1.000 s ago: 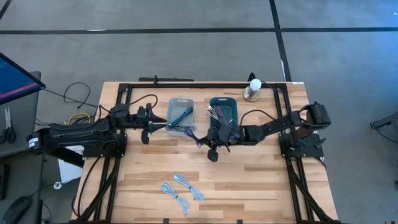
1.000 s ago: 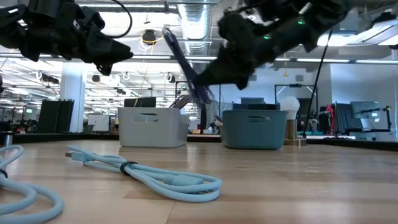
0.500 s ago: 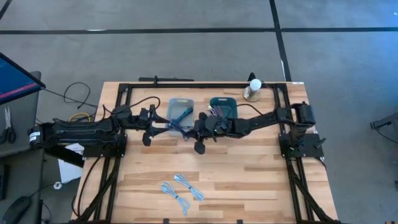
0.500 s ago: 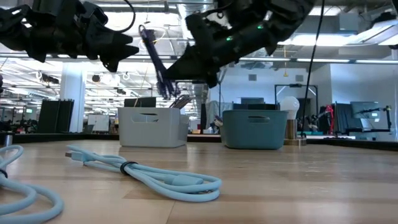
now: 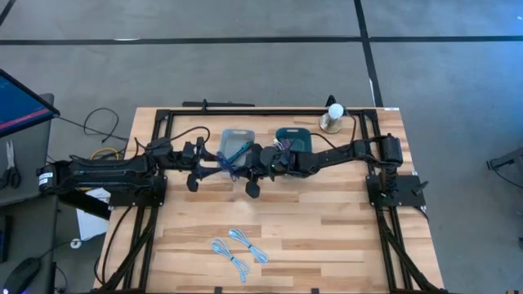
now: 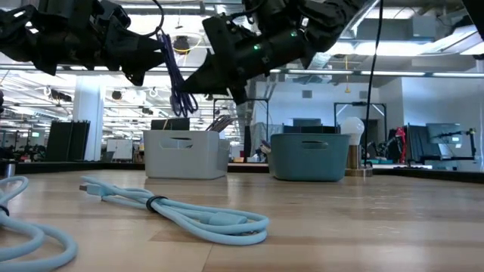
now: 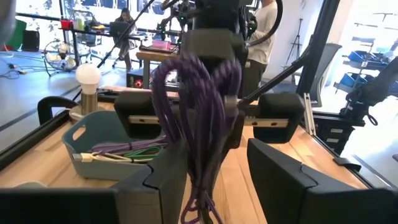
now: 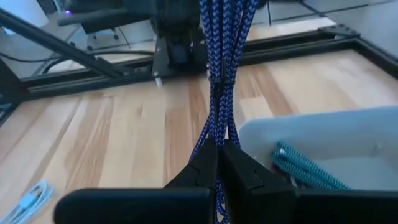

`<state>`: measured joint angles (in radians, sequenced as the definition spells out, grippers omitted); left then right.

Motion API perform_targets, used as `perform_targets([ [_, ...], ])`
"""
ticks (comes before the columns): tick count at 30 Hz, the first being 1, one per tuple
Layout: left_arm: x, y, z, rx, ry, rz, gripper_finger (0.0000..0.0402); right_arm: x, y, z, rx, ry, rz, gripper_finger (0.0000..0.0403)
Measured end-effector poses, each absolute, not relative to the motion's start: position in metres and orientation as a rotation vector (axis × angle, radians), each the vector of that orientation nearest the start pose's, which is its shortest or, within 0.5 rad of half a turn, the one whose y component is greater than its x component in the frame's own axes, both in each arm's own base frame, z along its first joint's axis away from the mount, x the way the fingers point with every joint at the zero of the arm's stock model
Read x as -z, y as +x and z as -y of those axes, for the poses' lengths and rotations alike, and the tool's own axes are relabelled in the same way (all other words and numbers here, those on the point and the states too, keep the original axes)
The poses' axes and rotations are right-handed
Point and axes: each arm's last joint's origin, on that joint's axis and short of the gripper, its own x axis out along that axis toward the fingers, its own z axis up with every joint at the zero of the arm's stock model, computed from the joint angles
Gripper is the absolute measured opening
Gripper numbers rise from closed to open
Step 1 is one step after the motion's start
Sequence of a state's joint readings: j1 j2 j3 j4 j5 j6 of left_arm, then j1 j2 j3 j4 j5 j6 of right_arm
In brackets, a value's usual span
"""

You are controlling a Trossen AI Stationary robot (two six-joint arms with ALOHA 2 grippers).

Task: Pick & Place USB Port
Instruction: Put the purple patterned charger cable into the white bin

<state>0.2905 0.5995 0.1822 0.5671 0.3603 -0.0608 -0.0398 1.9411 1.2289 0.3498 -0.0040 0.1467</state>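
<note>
The right gripper is pressed together on a bundled purple-blue braided USB cable, pinching the strands between its 2 fingers, and holds it in the air over the front edge of the grey bin. In the low view the cable hangs as a loop below the 2 dark arms, well above the wooden table.

The left gripper faces the right one from the other side. Its fingers are spread, and the hanging cable passes down between them. Whether either finger touches the strands cannot be told.

In the grey bin lies 1 teal cable. Beside it stands the teal bin, which holds more purple and green cables. Near the table's front edge lie 2 coiled light-blue cables, well apart from both grippers. A small lamp with a white bulb stands at the far edge, just beside the teal bin.
</note>
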Motion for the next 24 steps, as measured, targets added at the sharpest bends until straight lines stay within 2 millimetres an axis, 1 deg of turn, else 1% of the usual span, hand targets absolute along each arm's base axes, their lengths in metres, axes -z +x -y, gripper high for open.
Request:
perform_targets([
  [5,-0.223,0.141,-0.031,0.075,-0.017,0.146,0.0163,-0.215,0.436,0.024,0.074,0.155,-0.323,0.0],
  [17,-0.224,0.141,-0.031,0.078,-0.015,0.156,0.0159,-0.218,0.438,0.023,0.044,0.135,-0.33,0.0],
  [21,-0.224,0.141,-0.031,0.081,-0.013,0.16,0.0158,-0.219,0.438,0.022,-0.008,0.142,-0.321,0.0],
  [24,-0.224,0.141,-0.031,0.081,-0.012,0.163,0.0158,-0.219,0.438,0.021,-0.009,0.141,-0.319,0.0],
])
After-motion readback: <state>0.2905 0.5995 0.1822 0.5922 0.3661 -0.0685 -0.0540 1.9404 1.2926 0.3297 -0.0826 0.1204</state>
